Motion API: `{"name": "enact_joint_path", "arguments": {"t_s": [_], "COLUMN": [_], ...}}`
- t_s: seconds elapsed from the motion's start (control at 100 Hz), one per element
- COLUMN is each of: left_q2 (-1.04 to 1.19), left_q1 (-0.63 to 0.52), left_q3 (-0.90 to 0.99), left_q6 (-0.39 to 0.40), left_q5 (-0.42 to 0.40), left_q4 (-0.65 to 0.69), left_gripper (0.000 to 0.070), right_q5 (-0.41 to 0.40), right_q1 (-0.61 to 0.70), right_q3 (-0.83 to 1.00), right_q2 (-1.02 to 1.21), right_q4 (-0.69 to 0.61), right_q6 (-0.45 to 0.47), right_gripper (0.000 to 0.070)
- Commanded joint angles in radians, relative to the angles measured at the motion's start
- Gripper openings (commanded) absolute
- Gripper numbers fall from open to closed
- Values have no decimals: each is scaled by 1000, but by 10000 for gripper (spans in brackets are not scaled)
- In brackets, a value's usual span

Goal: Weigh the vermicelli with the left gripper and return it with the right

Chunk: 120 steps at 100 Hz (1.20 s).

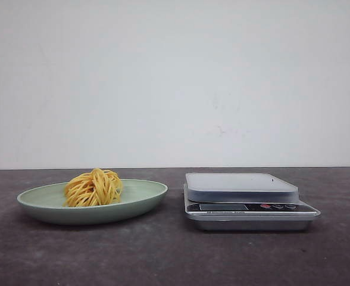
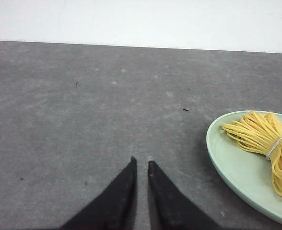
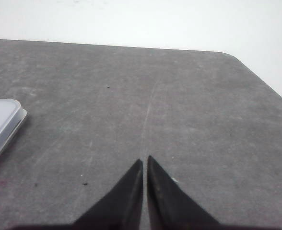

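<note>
On the dark table (image 1: pixel 175 256), left to right: left gripper (image 2: pixel 141 162) is held over bare tabletop, fingertips nearly closed, nothing gripped. Vermicelli (image 1: pixel 93 187) bundle is seated on green plate (image 1: pixel 145 199). Scale (image 1: pixel 249 208) is placed just right of it. Right gripper (image 3: pixel 145 160) likewise nearly closed, empty.

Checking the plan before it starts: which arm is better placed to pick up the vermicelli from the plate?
Left. The left gripper has the vermicelli on its plate in view; the right gripper sees only the scale.
</note>
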Motion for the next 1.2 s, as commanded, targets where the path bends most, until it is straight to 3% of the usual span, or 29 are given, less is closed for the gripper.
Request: {"name": "enact_joint_path", "arguments": {"t_s": [0.0, 0.21, 0.69, 0.91, 1.19], "left_q2": [3, 3, 3, 3, 5], "left_q1": [0, 0, 0, 0, 0], "left_q3": [-18, -18, -18, -18, 77], "left_q6": [2, 2, -10, -57, -293], "left_q5": [1, 1, 5, -5, -5], "left_q4": [-6, -5, 0, -1, 116], "left_gripper": [5, 5, 5, 4, 7], "right_q5": [3, 2, 0, -41, -51], "right_q1": [1, 1, 1, 1, 1], "right_q3": [-3, -3, -3, 2, 184], "right_q2": [-2, -2, -2, -2, -1], "right_q4": [14, 14, 15, 115, 76], "right_q6": [-5, 2, 130, 259, 356], "right_gripper": [7, 8, 7, 7, 6]}}
